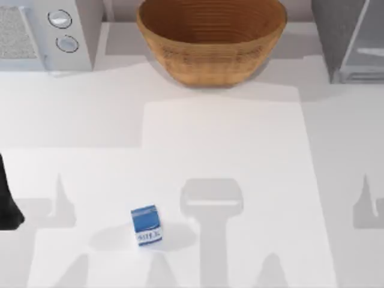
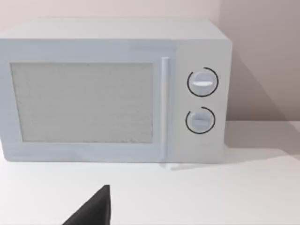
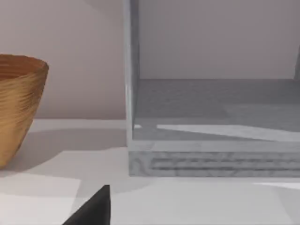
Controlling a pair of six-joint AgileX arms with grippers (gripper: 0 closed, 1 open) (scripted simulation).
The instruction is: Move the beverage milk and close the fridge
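Milk [image 1: 146, 225]: small blue carton, white lower band, upright on the table [image 1: 240, 180]. It is well in front of the basket [image 1: 211, 41] and slightly to its left, apart from everything else. Judged light and fairly stiff, though thin card walls would dent under a hard squeeze. The flat printed faces look smooth, so a grip could slip. Best hold, by my estimate: two opposite flat sides, around mid-height, below the folded top.

Fridge [image 1: 351, 42]: grey speckled cabinet, right of the basket at the table's far right corner. The right wrist view looks into its interior [image 3: 215, 108], so it stands open and nothing is stored inside; its pale frame post [image 3: 130, 79] is on the side nearest the basket. The door remains to be shut.

Basket: wicker, wide bowl form, middle of the far edge, between fridge and microwave.

Microwave [image 1: 45, 33]: white, two round knobs, left of the basket; door closed.

Left arm [image 1: 7, 198]: a dark part at the left table edge, well left of the milk, idle. Its pincer's state cannot be told.

Right gripper: state cannot be told; its wrist camera faces the fridge.
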